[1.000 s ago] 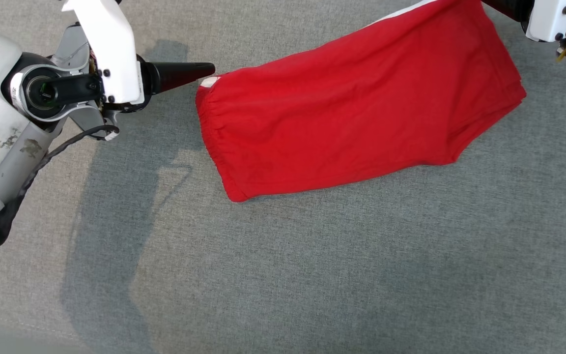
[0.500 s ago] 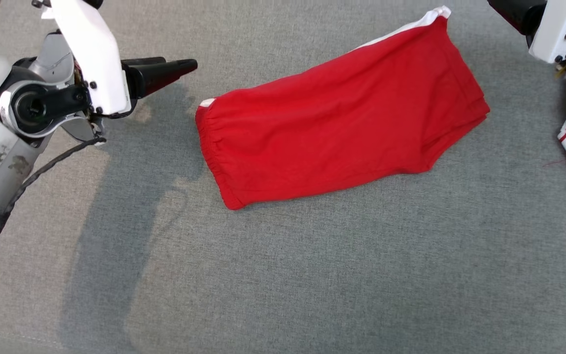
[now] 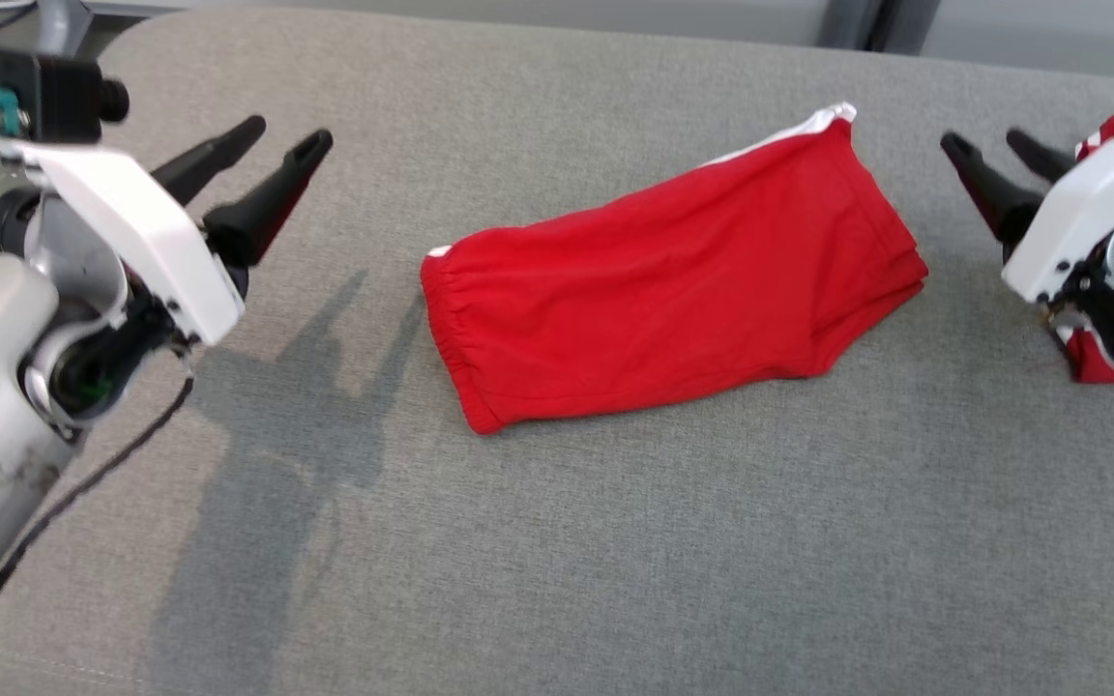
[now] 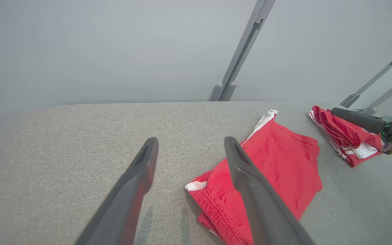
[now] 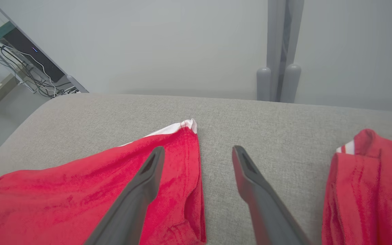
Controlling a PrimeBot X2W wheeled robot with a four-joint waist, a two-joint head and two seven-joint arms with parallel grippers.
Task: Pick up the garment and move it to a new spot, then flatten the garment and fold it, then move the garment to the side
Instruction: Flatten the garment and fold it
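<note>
Folded red shorts with a white side stripe lie flat on the grey cushioned surface, waistband toward the lower left. The shorts appear past my left fingers, and the shorts lie to the left of my right ones. Left of the waistband, my left gripper hovers open and holds nothing; the same left gripper shows a wide gap in its wrist view. Off the leg end, my right gripper stands open and free of the cloth, and this right gripper also shows spread fingers.
A second red garment with white stripes lies bunched at the right edge, behind my right wrist; this garment sits just right of my right fingers. A grey post rises behind the surface. Cables lie off the far left corner.
The head camera tilted up, so the whole scene shifted. Both grippers rose and drew back, fingers now pointing up and away. The shorts stay flat.
</note>
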